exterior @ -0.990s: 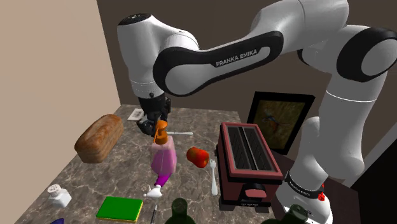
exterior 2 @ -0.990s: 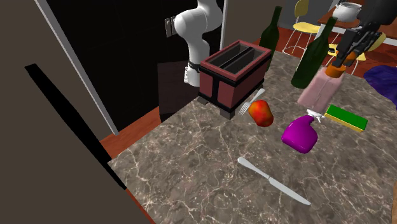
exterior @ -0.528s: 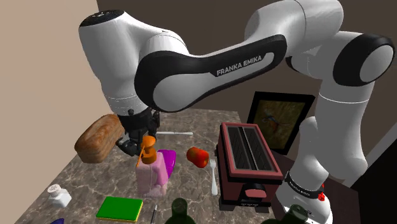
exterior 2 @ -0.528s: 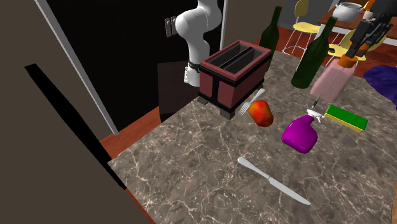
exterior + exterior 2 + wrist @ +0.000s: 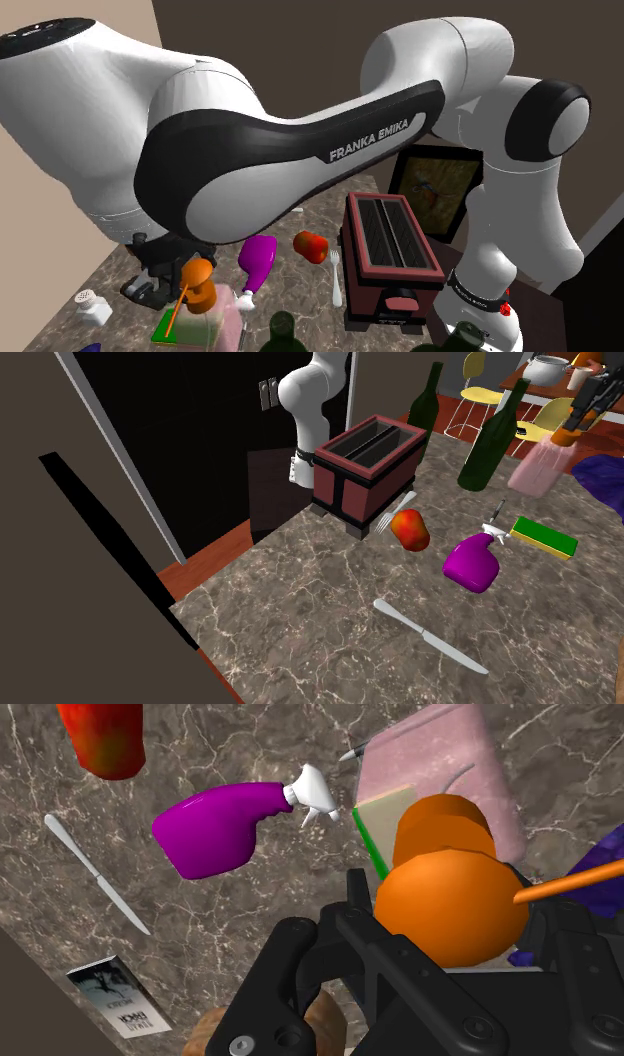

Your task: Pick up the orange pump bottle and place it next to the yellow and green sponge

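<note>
A black gripper [image 5: 466, 956] pinches the round orange top of a pump bottle [image 5: 541, 464], one jaw on either side of it. The bottle has a clear pink body and hangs tilted in the air, off the marble counter [image 5: 300, 602], right above the yellow and green sponge [image 5: 545, 537].

The bottle looks like light plastic, stiff enough to take a firm squeeze. The top is smooth and round, so it could slip or turn in the grip. Held this high, the body can swing below the jaws. A thin orange spout sticks out sideways from the top and looks easy to bend. The safest hold is probably across the orange top or the neck just under it, keeping clear of the spout.

There is not much open room around the sponge. A purple spray bottle [image 5: 472, 562] lies just beside the sponge, its white nozzle pointing at a sponge corner. Two green wine bottles [image 5: 492, 444] stand near the sponge on its far side in the second exterior view. A dark purple thing [image 5: 601, 479], which cannot be identified, sits near the sponge's other end. The clearest bare marble lies on the side of the sponge away from the wine bottles, so that seems the best landing spot.
</note>
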Robot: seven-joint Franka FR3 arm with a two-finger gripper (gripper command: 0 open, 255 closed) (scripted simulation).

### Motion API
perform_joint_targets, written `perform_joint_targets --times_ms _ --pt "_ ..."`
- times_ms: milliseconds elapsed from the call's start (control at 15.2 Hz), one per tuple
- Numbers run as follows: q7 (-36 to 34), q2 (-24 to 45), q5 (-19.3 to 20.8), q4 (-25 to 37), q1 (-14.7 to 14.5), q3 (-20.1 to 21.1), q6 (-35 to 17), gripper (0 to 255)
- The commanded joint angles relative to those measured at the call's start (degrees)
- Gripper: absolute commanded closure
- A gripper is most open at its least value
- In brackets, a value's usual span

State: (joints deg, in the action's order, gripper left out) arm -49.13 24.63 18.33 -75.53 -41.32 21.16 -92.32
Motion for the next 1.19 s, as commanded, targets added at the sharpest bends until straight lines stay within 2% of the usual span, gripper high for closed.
perform_joint_targets --times_ms 0,198,264,1122 --pt "-2.0 3.6 1.0 6.0 -2.8 0.3 3.0 255" --pt "-4.2 10.2 2.7 16.4 -7.6 0.3 7.5 255" --pt "-4.3 10.7 2.8 17.3 -7.9 0.3 7.8 255" --pt "-6.5 9.4 2.7 5.1 -5.9 0.3 -2.8 255"
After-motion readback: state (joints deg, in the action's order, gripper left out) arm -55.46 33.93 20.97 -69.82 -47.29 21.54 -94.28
